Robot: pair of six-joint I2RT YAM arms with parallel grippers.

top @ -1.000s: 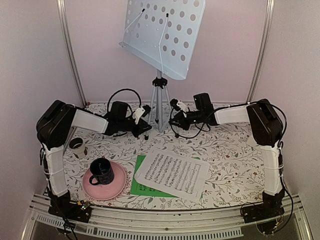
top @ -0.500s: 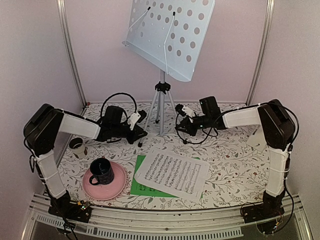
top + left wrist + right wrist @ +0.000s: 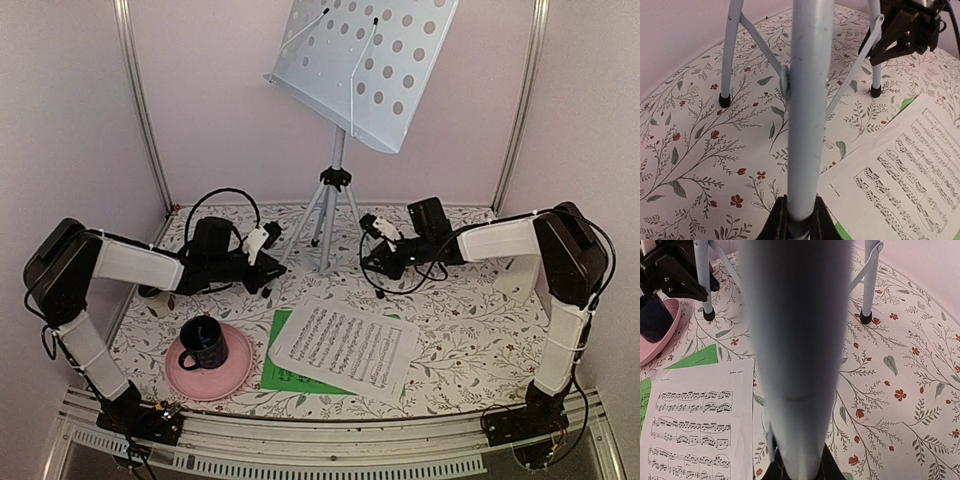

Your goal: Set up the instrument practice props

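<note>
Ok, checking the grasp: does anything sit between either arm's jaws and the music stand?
Nothing visible does. In each wrist view the jaws are shut straight onto a tripod leg of the music stand, left on one leg, right on another.

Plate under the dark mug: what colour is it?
The plate is plain pink, best seen in the top external view.

The music stand (image 3: 362,62) rises between my left gripper (image 3: 272,262) and right gripper (image 3: 372,262), a tripod leg reaching each. In front of the right one lies the white sheet (image 3: 345,345) over the green sheet (image 3: 283,375); in front of the left, a mug (image 3: 204,343) on a plate (image 3: 236,372).
</note>
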